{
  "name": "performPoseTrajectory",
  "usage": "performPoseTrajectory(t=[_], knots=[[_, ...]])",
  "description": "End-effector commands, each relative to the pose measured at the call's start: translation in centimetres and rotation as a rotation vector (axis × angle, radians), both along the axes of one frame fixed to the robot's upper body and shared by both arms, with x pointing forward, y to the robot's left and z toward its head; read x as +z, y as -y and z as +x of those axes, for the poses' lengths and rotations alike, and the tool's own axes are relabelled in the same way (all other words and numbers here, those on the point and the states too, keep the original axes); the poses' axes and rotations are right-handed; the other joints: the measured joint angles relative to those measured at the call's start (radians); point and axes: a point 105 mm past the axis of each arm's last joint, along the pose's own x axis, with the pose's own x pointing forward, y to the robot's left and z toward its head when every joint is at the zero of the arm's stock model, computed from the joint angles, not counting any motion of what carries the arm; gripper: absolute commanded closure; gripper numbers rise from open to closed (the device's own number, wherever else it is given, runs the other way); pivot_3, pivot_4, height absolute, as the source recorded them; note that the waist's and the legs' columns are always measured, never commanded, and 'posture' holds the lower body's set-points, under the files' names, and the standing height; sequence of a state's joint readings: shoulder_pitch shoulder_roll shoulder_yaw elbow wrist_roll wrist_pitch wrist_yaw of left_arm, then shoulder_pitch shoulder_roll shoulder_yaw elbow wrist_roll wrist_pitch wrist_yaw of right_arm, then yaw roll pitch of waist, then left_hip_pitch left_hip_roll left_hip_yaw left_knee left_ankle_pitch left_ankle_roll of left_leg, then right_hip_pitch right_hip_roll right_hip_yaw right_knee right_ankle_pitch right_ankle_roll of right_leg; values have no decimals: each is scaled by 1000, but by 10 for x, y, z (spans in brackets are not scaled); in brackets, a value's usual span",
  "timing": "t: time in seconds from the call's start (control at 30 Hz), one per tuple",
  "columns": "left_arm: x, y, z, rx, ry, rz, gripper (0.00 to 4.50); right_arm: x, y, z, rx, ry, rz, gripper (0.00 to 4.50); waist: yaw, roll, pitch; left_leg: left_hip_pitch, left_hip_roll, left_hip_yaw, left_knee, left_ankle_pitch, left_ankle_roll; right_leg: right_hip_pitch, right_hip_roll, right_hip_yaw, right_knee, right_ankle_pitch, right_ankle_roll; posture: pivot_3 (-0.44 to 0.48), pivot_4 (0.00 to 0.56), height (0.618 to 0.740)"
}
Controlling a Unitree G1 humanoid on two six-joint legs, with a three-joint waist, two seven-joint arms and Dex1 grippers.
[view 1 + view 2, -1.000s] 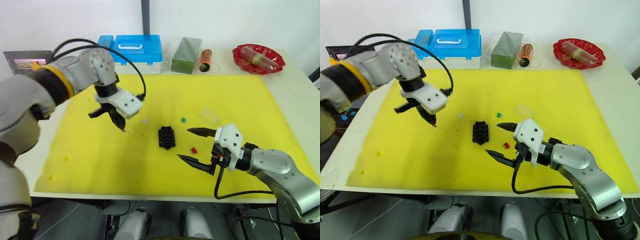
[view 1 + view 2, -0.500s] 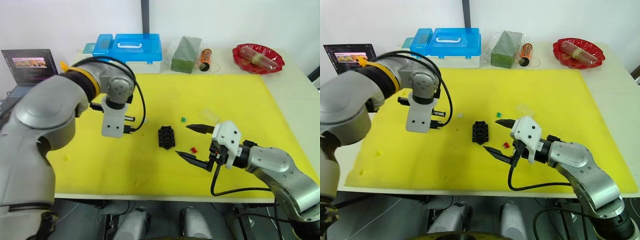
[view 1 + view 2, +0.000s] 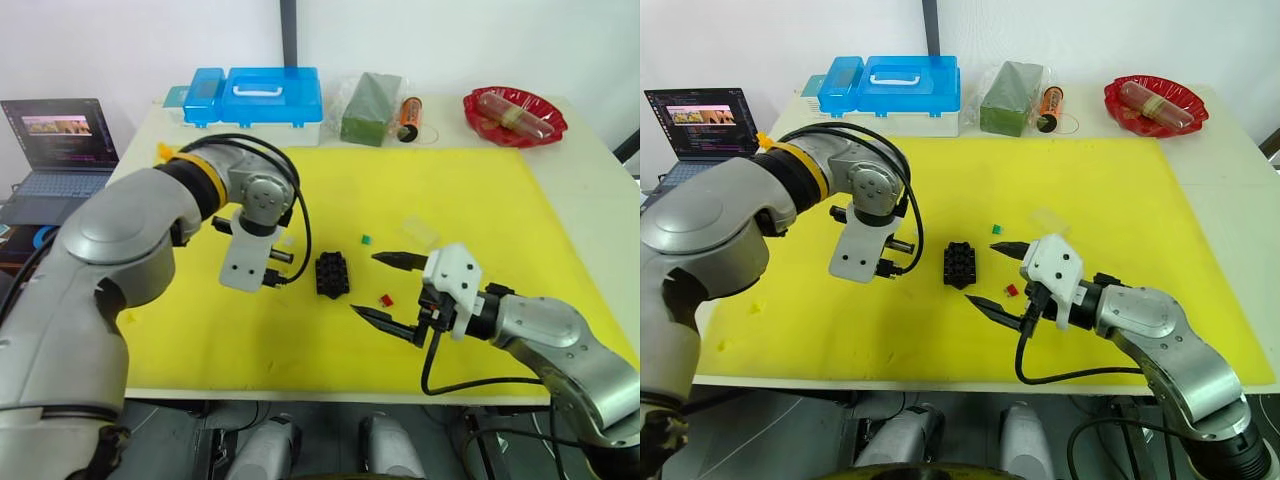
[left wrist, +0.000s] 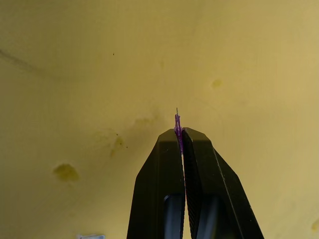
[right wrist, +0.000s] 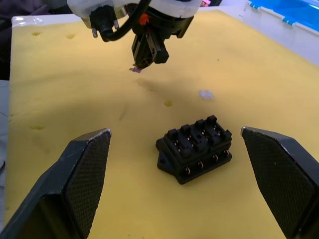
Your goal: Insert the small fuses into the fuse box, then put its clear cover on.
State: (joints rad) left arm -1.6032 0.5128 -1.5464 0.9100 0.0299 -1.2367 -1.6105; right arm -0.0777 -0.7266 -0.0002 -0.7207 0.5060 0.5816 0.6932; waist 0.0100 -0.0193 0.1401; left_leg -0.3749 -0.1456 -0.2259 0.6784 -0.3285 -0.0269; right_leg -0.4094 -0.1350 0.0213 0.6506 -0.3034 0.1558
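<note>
Pinched between the closed fingers of the left gripper (image 4: 180, 137) is the greyish-purple fuse (image 4: 177, 123), tip protruding, held above the yellow mat (image 3: 480, 190) just left of the fuse box (image 3: 333, 274). Right gripper (image 3: 386, 288) is held wide apart and empty, with the red fuse (image 3: 386, 300) lying between its fingers. Green fuse (image 3: 366, 240), pale fuse (image 5: 206, 93) and clear cover (image 3: 421, 232) are seen loose on the mat near the box.

Silver-grey arms, yellow band, white wrists, black cables, black fingers (image 5: 87, 179).
</note>
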Motion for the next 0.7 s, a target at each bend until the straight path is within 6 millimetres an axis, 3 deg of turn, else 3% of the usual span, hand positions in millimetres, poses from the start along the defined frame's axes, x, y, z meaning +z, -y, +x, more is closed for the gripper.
performPoseTrajectory(t=[0.03, 0.1, 0.2, 0.37, 0.57, 0.7], knots=[[-4, 3, -4, -40, -24, -21, 4484, 9, -2, -6, 10, 51, 13, 0, 0, 0, 0, 0, 0, 0, 0, 0, 0, 0, 0, 0, 0, 0, 0, 0, 150, 740], [-3, 3, -4, -38, -19, -12, 4484, 8, -1, -7, 9, 48, 12, 0, 1, 0, 0, 0, 0, 0, 0, 0, 0, 0, 0, 0, 0, 0, 0, 0, 150, 740], [-1, 4, -4, -39, -18, -12, 3781, 6, 2, -7, 6, 45, 11, 0, 1, 0, 0, 0, 0, 0, 1, 0, 0, 0, 0, 0, 0, 0, 0, 0, 150, 740], [-2, 12, -6, -43, -28, -45, 2174, 2, 5, -6, 8, 40, 8, 0, 1, 0, 0, 0, 0, 0, 0, 0, 0, 0, 0, 0, 0, 0, 0, 0, 150, 740], [11, 28, -3, -30, 2, -111, 159, -1, 3, -5, 27, 39, 4, 0, 2, 0, 0, 0, 0, 0, 1, 0, 0, 1, 0, 0, 0, 0, 0, 0, 150, 740], [30, 47, 1, 75, 10, -269, 53, -1, 2, -2, 40, 44, 1, 0, 0, 0, 0, 0, 0, 0, 1, 0, 0, 1, 0, 0, 0, 0, 0, 0, 150, 740]])
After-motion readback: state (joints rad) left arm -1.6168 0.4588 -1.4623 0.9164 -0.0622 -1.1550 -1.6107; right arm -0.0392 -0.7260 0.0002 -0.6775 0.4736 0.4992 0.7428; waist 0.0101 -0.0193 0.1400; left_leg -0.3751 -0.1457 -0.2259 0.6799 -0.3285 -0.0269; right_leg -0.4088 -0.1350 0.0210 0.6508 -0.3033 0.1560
